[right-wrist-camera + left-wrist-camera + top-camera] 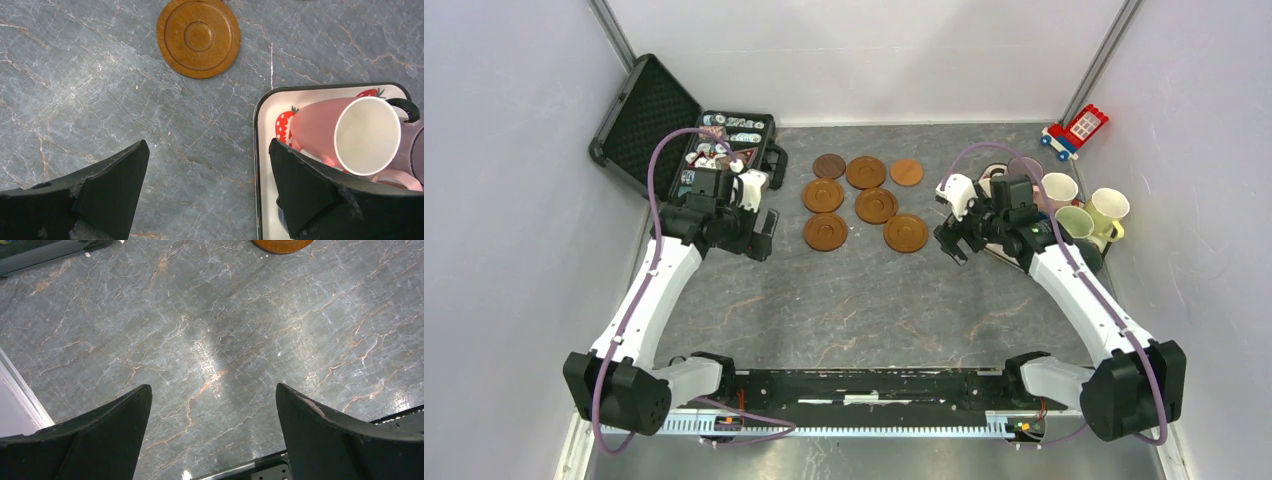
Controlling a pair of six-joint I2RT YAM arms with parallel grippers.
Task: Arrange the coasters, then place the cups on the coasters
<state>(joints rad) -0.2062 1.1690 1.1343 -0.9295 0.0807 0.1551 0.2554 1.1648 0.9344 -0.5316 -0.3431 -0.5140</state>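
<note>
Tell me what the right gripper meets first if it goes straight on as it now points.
Probably the bare grey marble tabletop, as the open right gripper tilts downward; the round brown wooden coaster lies farther ahead. Depth is unclear.

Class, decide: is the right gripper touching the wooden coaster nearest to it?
Apart. The right wrist view shows the right gripper open and stopping short of the coaster, with a stretch of bare table between them.

Open black case (639,120) back left, brick toy (1075,130) back right.
</note>
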